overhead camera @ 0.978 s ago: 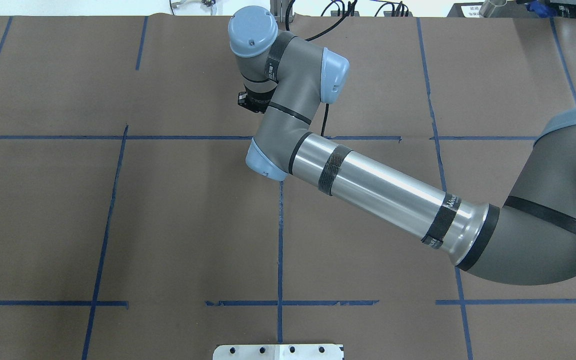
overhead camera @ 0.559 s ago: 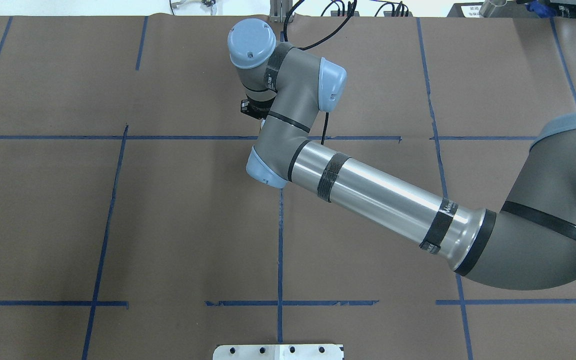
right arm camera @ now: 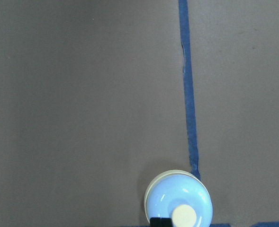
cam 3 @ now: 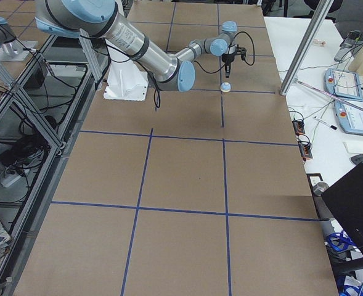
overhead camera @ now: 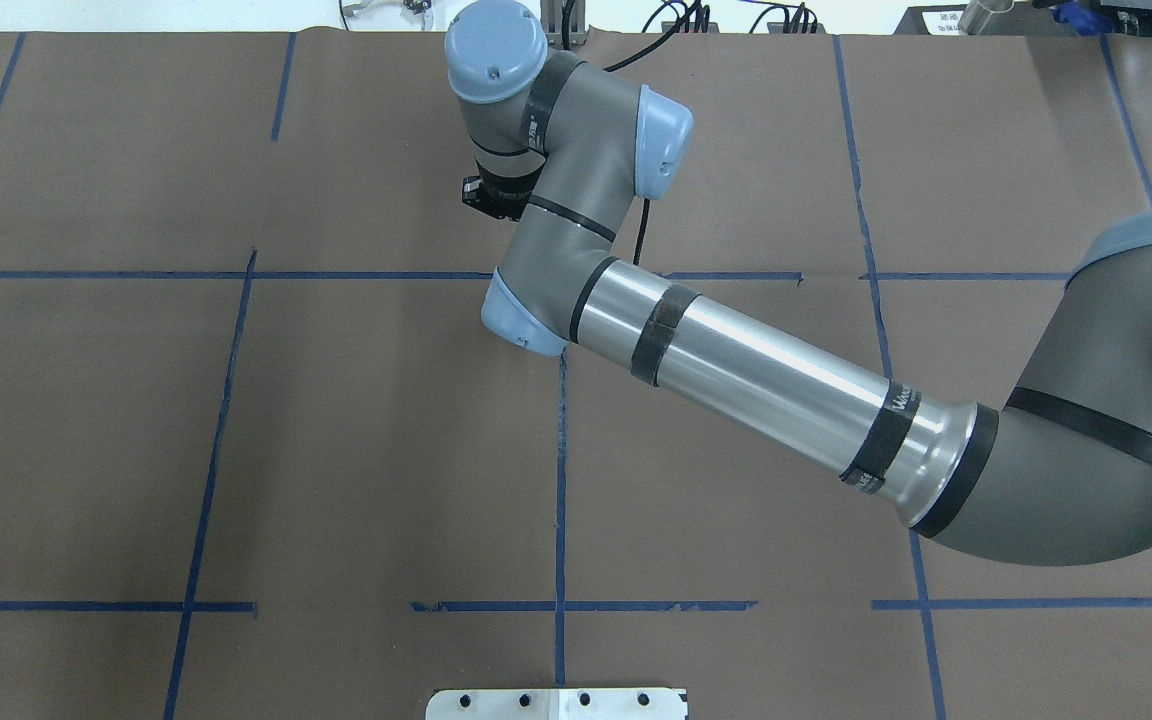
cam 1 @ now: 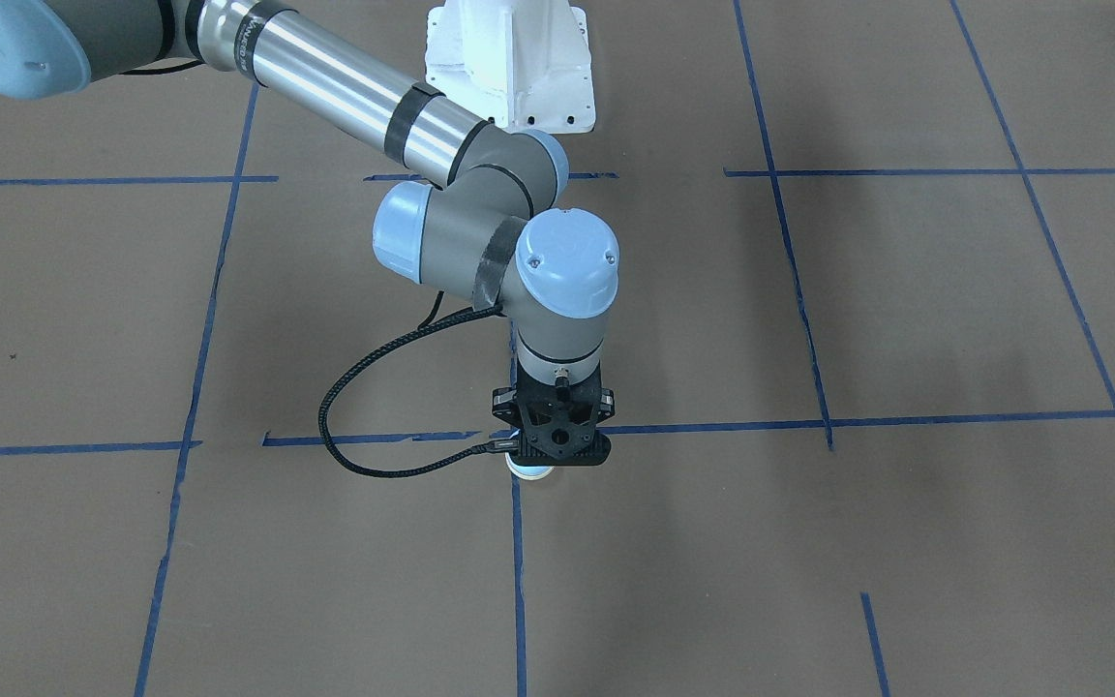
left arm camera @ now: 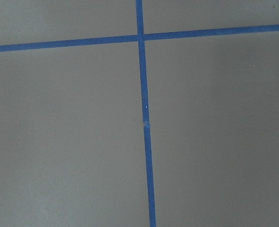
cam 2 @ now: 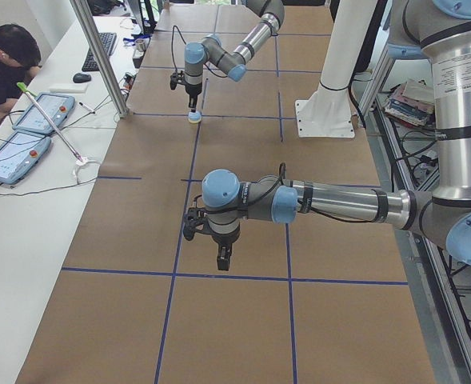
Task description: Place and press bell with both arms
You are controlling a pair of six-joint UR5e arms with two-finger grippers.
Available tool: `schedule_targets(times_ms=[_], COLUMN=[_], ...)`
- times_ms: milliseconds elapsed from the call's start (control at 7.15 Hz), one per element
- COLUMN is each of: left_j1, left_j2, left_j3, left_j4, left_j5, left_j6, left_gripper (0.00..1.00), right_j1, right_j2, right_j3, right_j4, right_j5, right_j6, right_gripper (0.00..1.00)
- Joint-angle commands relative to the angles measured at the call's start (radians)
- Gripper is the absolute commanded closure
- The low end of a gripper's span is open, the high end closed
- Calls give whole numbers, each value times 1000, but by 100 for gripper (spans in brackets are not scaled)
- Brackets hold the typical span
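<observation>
The bell (right arm camera: 178,201), light blue dome with a cream button, stands on the brown table by a blue tape line. It also shows in the front view (cam 1: 530,471), the left view (cam 2: 194,118) and the right view (cam 3: 226,87). My right gripper (cam 1: 553,440) points straight down just above it. Its black fingertips (right arm camera: 160,222) show as one closed block at the bell's edge, holding nothing. In the overhead view the bell is hidden under the right wrist (overhead camera: 484,197). My left gripper (cam 2: 223,258) hangs over bare table far from the bell; I cannot tell if it is open or shut.
Blue tape lines (left arm camera: 144,118) divide the brown table cover into squares. The white pedestal base (cam 1: 509,68) stands at the robot's side. A metal post (cam 2: 99,56) and a side desk with tablets, where a person sits, lie beyond the table's far edge.
The right wrist dipped towards the bell's spot, then came back up and slightly left in the overhead view. The forearm followed it.
</observation>
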Motion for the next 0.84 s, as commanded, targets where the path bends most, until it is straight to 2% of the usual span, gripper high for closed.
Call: schedule_targets(times_ms=[0,140,280,559,699], left_j1=[0,2,2,2,3], left_j2=[0,-2,-2,-2,-2], left_j3=[3,12,20,26,29], left_j4=[0,0,0,0,0], left_j5=[3,6,6,10,9], left_j6=[0,3,4,1,0], left_gripper=[0,0,0,0,0], right_j1=[45,73,128,229,289], right_j2=[-2,-10,-51,-247,-387], right_j3=[31,31,74,356,497], right_j4=[-11,-12,-67,-300,-345], right_j5=[74,92,173,212,232], right_j6=[-2,-10,-97,-385,-532], right_gripper=[37,0,0,0,0])
